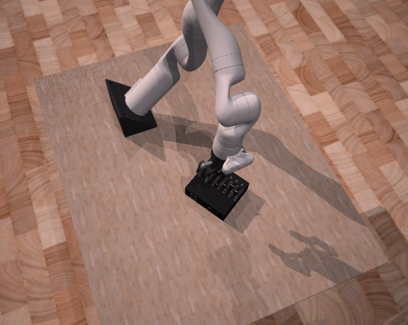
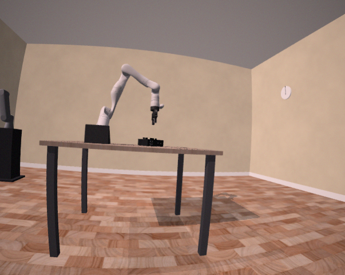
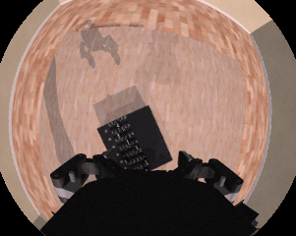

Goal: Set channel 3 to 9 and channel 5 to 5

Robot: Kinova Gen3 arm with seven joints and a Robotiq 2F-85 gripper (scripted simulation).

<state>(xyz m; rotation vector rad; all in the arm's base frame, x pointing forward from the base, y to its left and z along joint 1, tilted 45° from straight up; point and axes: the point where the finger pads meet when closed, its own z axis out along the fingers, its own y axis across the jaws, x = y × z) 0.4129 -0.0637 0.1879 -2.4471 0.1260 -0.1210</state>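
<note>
The lighting desk point(image 1: 216, 193) is a small black box with a row of several faders, standing flat on the wooden table. It also shows in the side view point(image 2: 150, 142) and in the wrist view point(image 3: 134, 138). My gripper point(image 1: 206, 170) hangs above the desk's back left part, well clear of it in the side view point(image 2: 153, 121). Its fingers are wide open with nothing between them, and both fingertips frame the desk in the wrist view point(image 3: 131, 169). The fader caps and scales are too small to read.
The arm's black base point(image 1: 128, 108) stands at the back left of the table. A second robot on a black pedestal point(image 2: 5, 148) stands off the table at the far left. Table edges lie well away from the desk.
</note>
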